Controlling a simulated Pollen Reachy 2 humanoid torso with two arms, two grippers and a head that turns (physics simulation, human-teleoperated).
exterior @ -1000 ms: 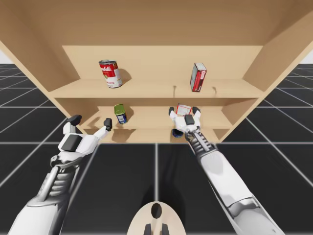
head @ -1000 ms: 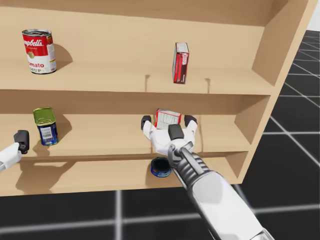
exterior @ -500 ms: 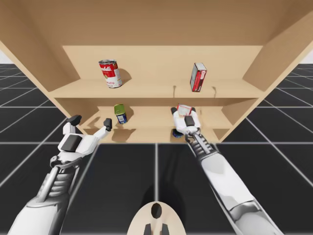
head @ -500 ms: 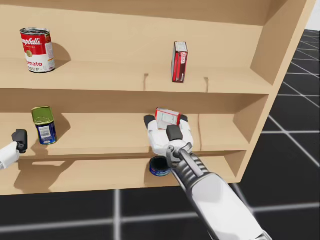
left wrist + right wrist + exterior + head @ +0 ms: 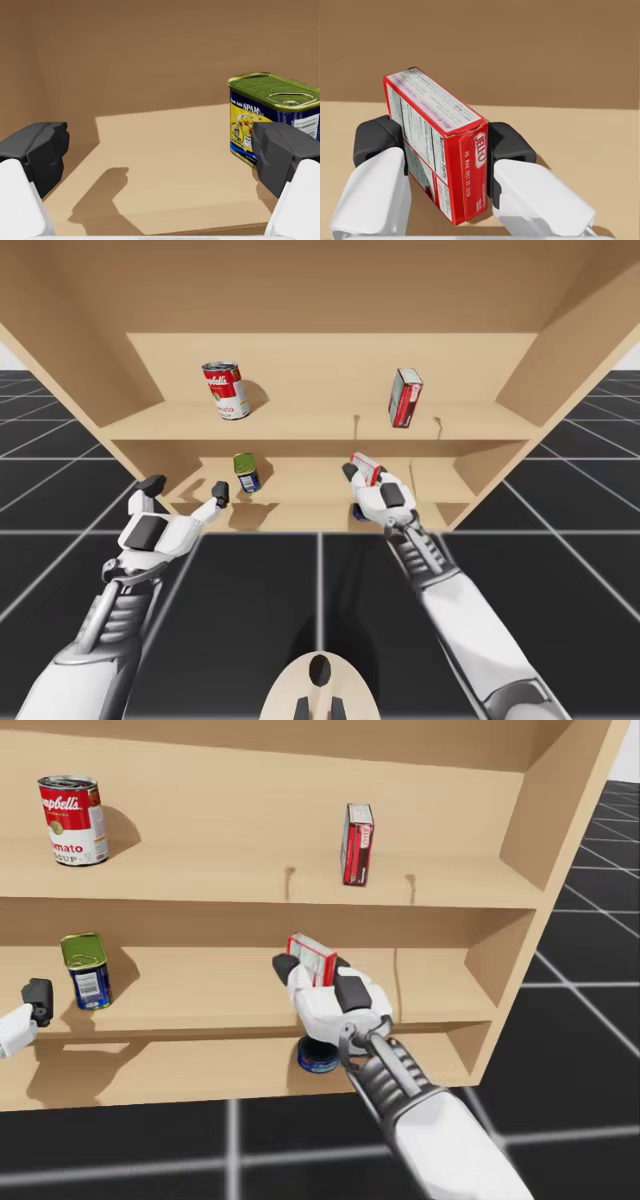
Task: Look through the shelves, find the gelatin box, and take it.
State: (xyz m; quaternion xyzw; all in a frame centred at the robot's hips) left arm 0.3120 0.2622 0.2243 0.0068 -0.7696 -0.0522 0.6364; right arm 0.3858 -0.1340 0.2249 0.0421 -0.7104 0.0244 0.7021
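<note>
Right tool (image 5: 442, 142) clamped on the red gelatin box (image 5: 427, 107), pads on both broad faces. Box is tilted, over the middle shelf (image 5: 200, 990). Left tool (image 5: 162, 150) wide, empty, beside the blue rectangular tin (image 5: 272, 117). Next: grip firm, withdraw straight out, clear the shelf edge.

left gripper (image 5: 162, 150): jaws are held wide apart | blue rectangular can (image 5: 250, 120): is stood upright on shelf (image 5: 200, 190), just ahead of one jaw

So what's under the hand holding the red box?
A low blue can on the bottom shelf, below the right hand and red box. The arm covers part of it.
</note>
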